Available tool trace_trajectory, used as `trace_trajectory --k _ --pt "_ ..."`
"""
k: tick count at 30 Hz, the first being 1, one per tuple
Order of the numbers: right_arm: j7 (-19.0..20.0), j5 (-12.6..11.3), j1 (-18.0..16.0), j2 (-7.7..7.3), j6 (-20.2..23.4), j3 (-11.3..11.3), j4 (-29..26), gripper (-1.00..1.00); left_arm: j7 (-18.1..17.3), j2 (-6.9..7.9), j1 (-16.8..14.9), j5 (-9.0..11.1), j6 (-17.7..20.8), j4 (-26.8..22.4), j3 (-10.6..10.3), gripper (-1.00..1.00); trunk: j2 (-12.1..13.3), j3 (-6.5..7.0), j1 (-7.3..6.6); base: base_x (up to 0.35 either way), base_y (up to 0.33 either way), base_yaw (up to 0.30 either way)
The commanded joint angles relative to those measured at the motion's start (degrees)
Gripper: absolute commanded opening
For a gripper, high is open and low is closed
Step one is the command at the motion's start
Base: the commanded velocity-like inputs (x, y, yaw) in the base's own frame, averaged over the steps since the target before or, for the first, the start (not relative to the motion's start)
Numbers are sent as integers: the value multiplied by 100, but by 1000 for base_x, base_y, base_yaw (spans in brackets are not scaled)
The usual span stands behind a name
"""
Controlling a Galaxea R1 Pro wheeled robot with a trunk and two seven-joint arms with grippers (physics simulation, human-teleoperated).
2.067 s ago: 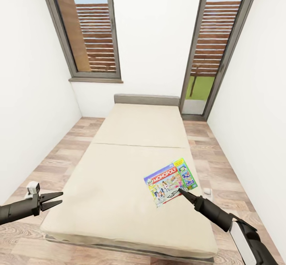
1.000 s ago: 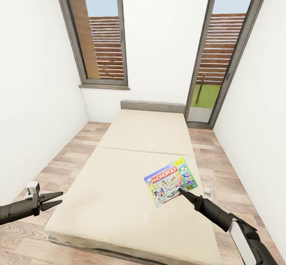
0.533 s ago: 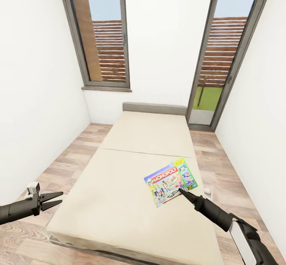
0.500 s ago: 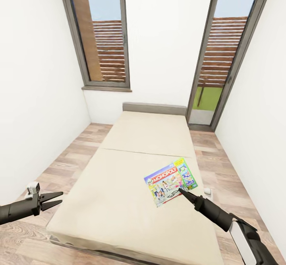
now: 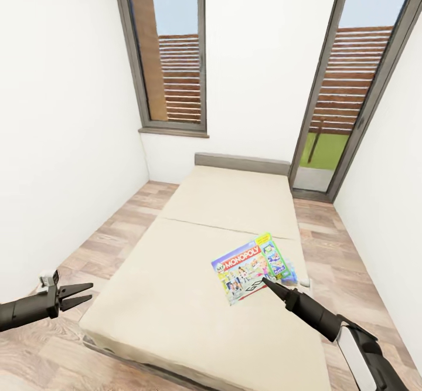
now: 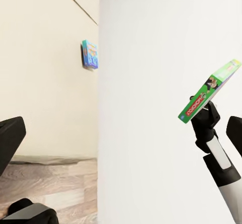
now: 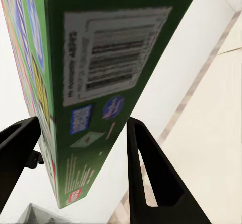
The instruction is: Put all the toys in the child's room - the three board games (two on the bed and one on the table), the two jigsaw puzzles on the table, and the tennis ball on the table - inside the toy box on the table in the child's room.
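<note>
My right gripper (image 5: pixel 267 284) is shut on the near edge of a board game (image 5: pixel 251 266), a Monopoly box with a green side, and holds it in the air over the bed (image 5: pixel 187 256). In the right wrist view the box's green barcode edge (image 7: pixel 106 67) sits between the two dark fingers (image 7: pixel 146 168). A second board game (image 5: pixel 291 274), light blue, lies on the bed and peeks out from behind the held box; it also shows as a small blue box (image 6: pixel 89 54) on the mattress. My left gripper (image 5: pixel 77 296) hangs open and empty off the bed's left side.
The bed has a grey headboard (image 5: pixel 241 163) against the far white wall. Two tall grey-framed windows (image 5: pixel 173 51) flank it. Strips of wood-plank floor (image 5: pixel 111 233) run along both sides of the bed, between it and the white side walls.
The whole view has swung, so the camera has moved and the bed sits further right in the picture. Both arms keep their pose. The light blue box's edge has come into sight.
</note>
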Motion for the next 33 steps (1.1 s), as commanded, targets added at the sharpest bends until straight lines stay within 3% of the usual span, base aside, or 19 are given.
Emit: trace_trajectory --k 1,33 --pt "6 -38 -2 4 45 2 0 -100 -28 0 -6 -12 61 -2 0 100 -12 -6 3 0 -147 235" --pt "15 -29 2 28 17 25 -1 -100 -28 9 -6 -9 112 -19 -18 100 -12 234 3 0 -9 202"
